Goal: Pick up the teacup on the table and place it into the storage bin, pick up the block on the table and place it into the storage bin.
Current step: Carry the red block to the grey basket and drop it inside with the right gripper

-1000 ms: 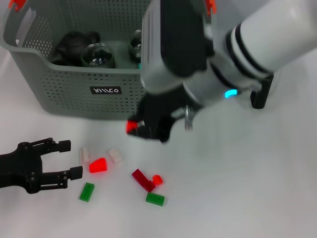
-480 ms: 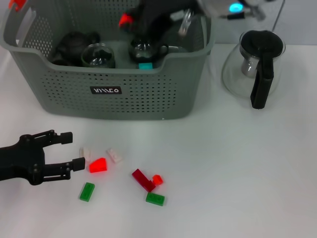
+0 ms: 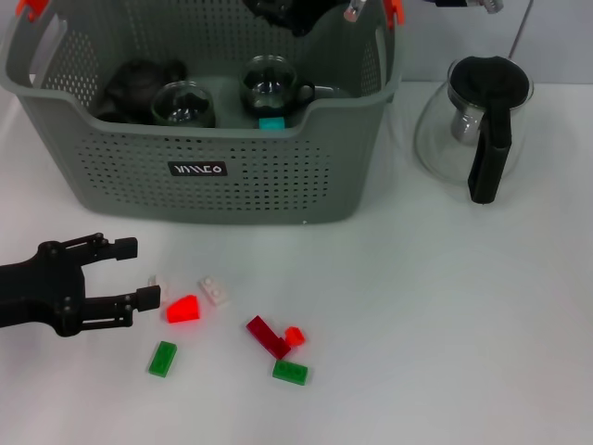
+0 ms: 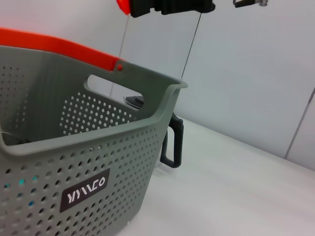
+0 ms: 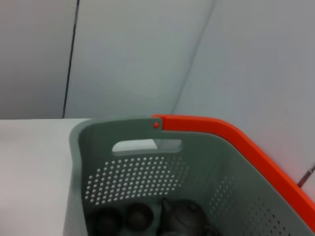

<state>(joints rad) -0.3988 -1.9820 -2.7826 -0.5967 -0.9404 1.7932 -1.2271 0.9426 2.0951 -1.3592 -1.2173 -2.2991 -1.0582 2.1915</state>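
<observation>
Red block (image 3: 183, 309) lies just beside open left gripper (image 3: 132, 274).

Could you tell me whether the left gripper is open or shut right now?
Open: the left gripper hovers above the table, fingers spread, holding nothing.

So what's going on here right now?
The right gripper is above the bin's back edge with a red block at its tip. The bin already holds cups and a dark teapot. The left gripper hovers open beside the loose blocks on the table.
</observation>
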